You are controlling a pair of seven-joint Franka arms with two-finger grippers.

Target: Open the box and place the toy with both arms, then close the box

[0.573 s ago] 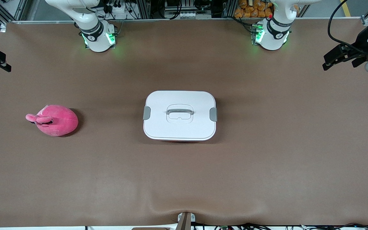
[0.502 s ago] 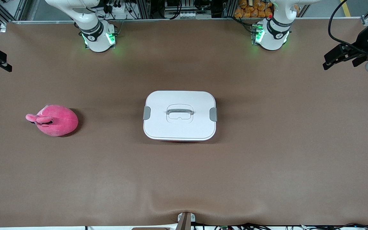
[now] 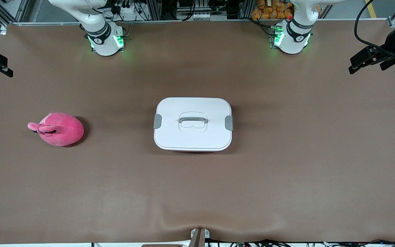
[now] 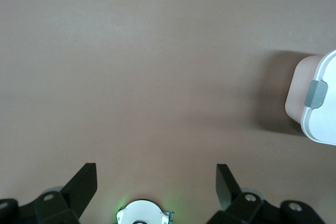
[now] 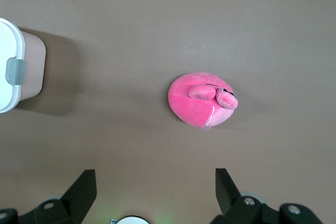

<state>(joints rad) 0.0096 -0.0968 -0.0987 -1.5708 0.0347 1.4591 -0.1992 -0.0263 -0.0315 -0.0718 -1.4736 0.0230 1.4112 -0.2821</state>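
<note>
Two black two-finger hands hang released and empty high over the brown bench, the left hand [image 4: 156,184] over its own end, the right hand [image 5: 156,187] over the rounded hot-pink plush toy [image 3: 59,129]. That toy lies toward the right arm's end, well apart from the pink plastic box [image 3: 193,124] at mid-bench, whose white lid is on. Likely faults: lifting by the grey handle [image 3: 192,119] with the grey side clips [image 3: 157,121] latched would drag the box, and the soft toy may slip or snag on the rim.
</note>
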